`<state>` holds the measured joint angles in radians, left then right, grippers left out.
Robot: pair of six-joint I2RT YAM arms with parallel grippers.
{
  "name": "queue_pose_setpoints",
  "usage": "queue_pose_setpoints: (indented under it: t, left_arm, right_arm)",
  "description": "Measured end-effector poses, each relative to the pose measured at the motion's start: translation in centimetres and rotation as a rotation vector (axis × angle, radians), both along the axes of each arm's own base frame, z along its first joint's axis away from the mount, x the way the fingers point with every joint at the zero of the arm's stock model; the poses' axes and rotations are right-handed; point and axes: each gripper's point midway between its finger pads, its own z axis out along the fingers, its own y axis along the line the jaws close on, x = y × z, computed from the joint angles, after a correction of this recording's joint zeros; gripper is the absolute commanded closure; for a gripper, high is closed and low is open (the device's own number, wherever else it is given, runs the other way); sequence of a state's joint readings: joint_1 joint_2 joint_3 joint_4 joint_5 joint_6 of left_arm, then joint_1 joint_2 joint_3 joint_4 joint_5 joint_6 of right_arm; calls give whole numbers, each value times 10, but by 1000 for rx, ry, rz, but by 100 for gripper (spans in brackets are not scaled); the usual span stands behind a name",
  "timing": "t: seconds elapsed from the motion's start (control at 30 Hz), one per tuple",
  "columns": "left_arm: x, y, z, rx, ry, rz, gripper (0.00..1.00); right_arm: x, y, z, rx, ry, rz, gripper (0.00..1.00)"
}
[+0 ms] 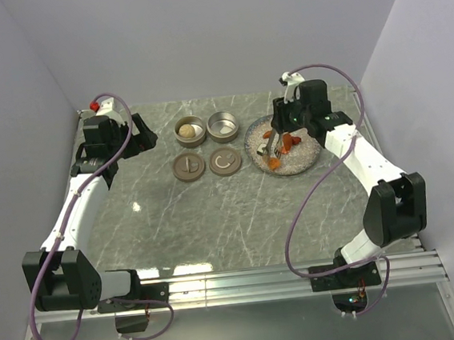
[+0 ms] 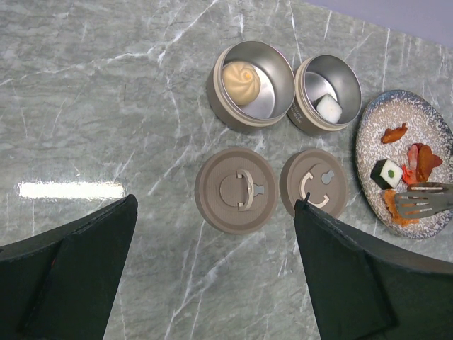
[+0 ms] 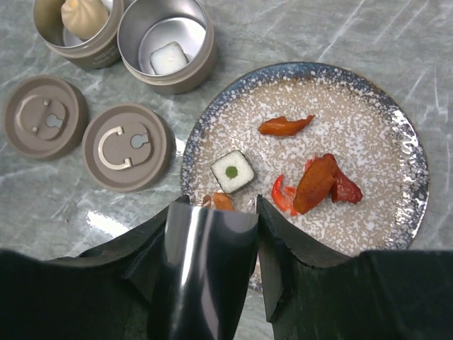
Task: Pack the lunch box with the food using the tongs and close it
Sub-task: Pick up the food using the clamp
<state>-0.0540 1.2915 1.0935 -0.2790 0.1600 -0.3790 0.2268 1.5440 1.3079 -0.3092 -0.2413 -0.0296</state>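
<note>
A grey veined marble table [image 1: 216,219] sits between pale, bare walls. At its right, a round stoneware plate [image 3: 368,127], sand-speckled with a dark blue rim, carries most of the food. To the left of the plate stand the two round taupe metal tins [image 2: 223,113] of the lunch box, bright steel inside, and their flat lids [image 2: 237,212] with folding handles lie just in front.

The right gripper [image 3: 216,212] hovers over the plate's far edge, pinching the slim polished grey metal tongs [image 3: 205,276] between both fingers. The tongs look stiff, springy and slick, so a grip on the mid-shanks seems best.

The left gripper [image 1: 142,138] hangs spread wide and empty, left of the tins.

One beige pleated bun [image 2: 242,73] and a white block [image 2: 329,108] are already in the tins. A dark-edged block with a green centre [image 3: 233,171] and glossy orange-red strips [image 3: 318,184] remain on the plate. All seem light and soft. The strips are likely slippery, and the block is best squeezed gently on its flat sides.
</note>
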Motion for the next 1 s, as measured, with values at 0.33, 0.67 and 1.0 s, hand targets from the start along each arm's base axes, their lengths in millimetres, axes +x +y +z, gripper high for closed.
queue_pose_setpoints:
  t: [0.33, 0.67, 1.0]
  left_arm:
    - [0, 0, 0, 0, -1, 0, 0]
    - [0, 0, 0, -1, -1, 0, 1]
    - [0, 0, 0, -1, -1, 0, 1]
  right_arm:
    - [-4, 0, -2, -11, 3, 6, 52]
    - [-17, 1, -20, -32, 38, 23, 66]
    - [-11, 4, 23, -47, -14, 4, 81]
